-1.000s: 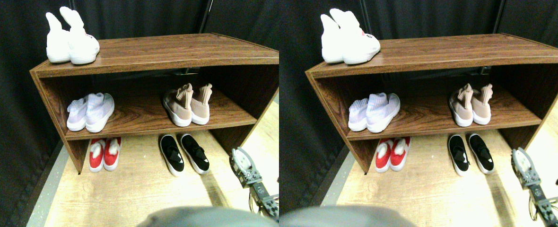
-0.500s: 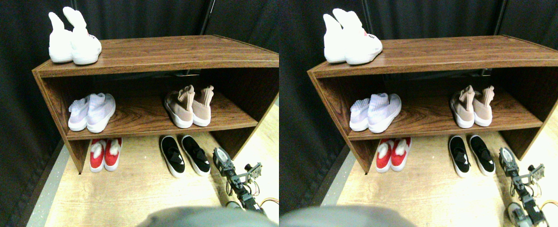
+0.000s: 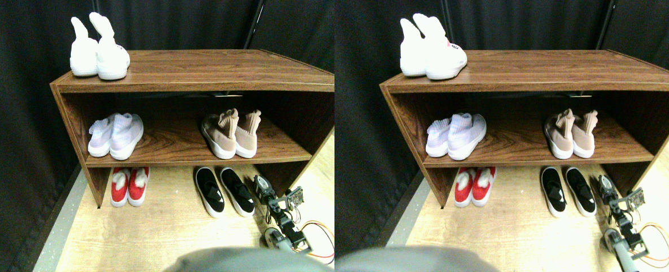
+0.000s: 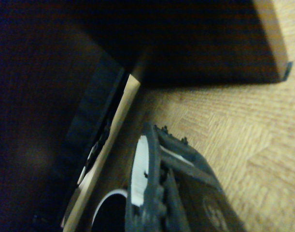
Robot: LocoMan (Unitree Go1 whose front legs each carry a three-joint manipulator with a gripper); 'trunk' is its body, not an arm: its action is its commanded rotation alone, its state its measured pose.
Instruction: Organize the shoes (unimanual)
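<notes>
Now we see a dark wood-grain shelf unit holding shoes: a white high-top pair on its top at ten o'clock, a pale-lavender knit pair and a dusty-pink sock pair on the middle board. On the pale plank floor beneath stand a red pair and smooth black slip-ons. Our right gripper sits just beside the black pair at four o'clock; whether its jaws are parted we cannot tell.

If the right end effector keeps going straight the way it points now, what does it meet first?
Probably the shelf, its right side panel or the dark recess under it; the right end effector sits just right of the black slip-ons. Depth is unclear.
</notes>
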